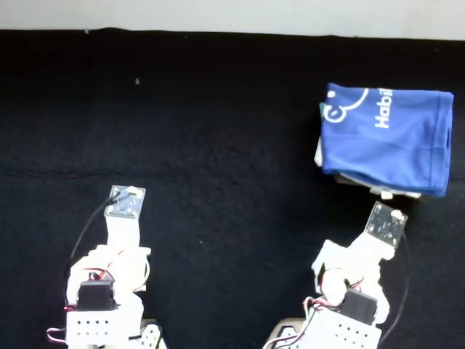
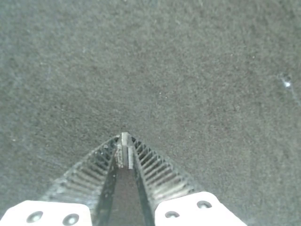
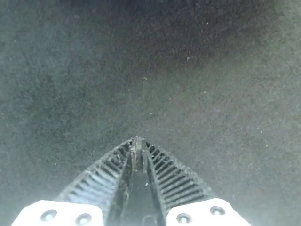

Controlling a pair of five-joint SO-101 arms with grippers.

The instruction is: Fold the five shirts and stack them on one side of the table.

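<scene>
Shirts [image 1: 385,138]: folded and piled in one stack at the far right of the tabletop [image 1: 218,131], close to its right edge.
Left arm [image 1: 109,276]: at the near-left edge of the tabletop, drawn back over its base, with its wrist pointing toward the far side.
Left pincer [image 2: 124,141]: closed, the ribbed jaws meeting at the tips with only dark cloth under them.
Tabletop: covered in black cloth from edge to edge (a few pale specks of lint lie on it); a light strip of wall [image 1: 232,14] runs along the far side.
Right arm [image 1: 356,283]: at the near-right edge, its wrist angled toward the stack and ending near the stack's near side without touching it.
Right pincer [image 3: 137,143]: closed as well, tips pressed together above bare cloth.
Blue shirt [image 1: 407,145]: lies on top of the stack with white print on its left part; pale edges of the shirts below show at its left and near sides (their number cannot be told).
</scene>
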